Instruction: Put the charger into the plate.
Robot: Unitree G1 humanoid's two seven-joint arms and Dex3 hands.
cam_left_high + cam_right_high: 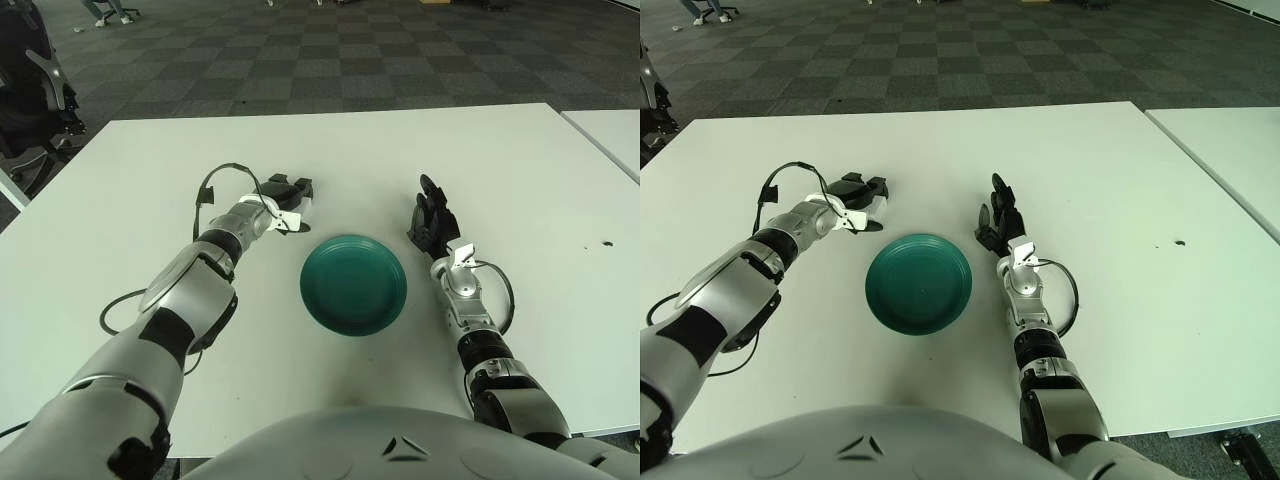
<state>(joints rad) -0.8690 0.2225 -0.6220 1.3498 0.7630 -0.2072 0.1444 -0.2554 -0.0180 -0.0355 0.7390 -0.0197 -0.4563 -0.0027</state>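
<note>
No readable labels or writing anywhere. The round teal plate sits mid-way across the white table, with open tabletop all around it. Up and left of the plate, the left hand has its dark fingers curled around the small white charger, just short of the plate's rim. Right of the plate, the right hand shows with fingers loosely extended, holding nothing.
</note>
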